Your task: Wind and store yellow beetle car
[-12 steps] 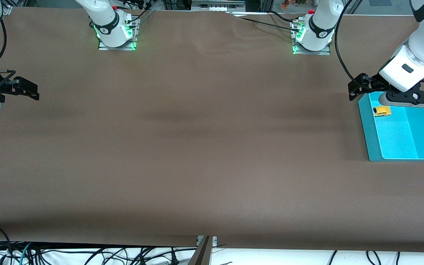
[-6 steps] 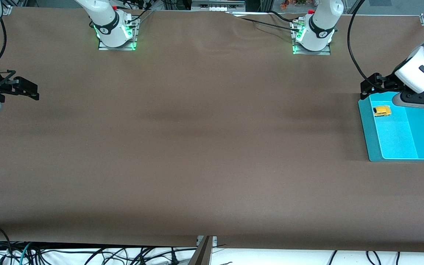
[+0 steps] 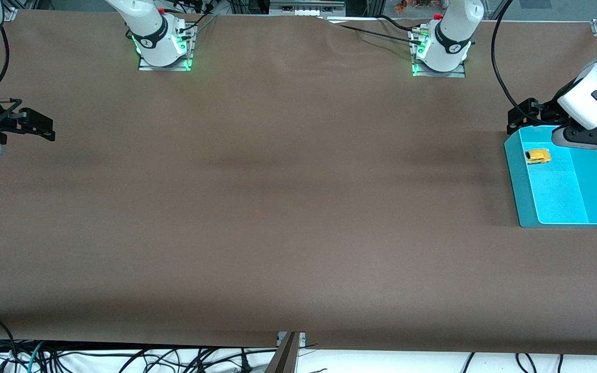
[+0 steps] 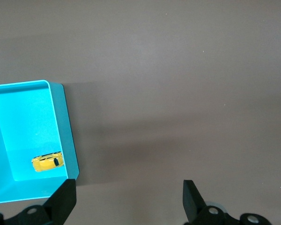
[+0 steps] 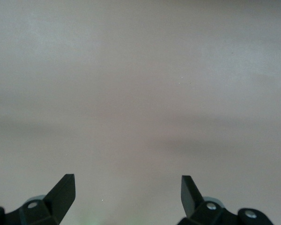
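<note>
The yellow beetle car (image 3: 537, 156) lies in the turquoise bin (image 3: 519, 181), near the bin's end farthest from the front camera. My left gripper (image 3: 517, 118) is open and empty in the air, over the table beside that end of the bin. In the left wrist view the car (image 4: 47, 162) rests on the bin floor (image 4: 23, 117), and the left gripper (image 4: 129, 199) has its jaws wide apart over bare table beside the bin's wall. My right gripper (image 3: 39, 126) waits open and empty at the right arm's end of the table; its wrist view (image 5: 128, 192) shows only table.
The brown table cover (image 3: 288, 197) is bare between the two grippers. The arm bases (image 3: 162, 49) (image 3: 439, 54) stand along the table's edge farthest from the front camera. Cables hang below the table's near edge.
My left gripper has drawn back from over the bin toward the left arm's end of the table. The car stays in the bin. The right arm has not moved.
</note>
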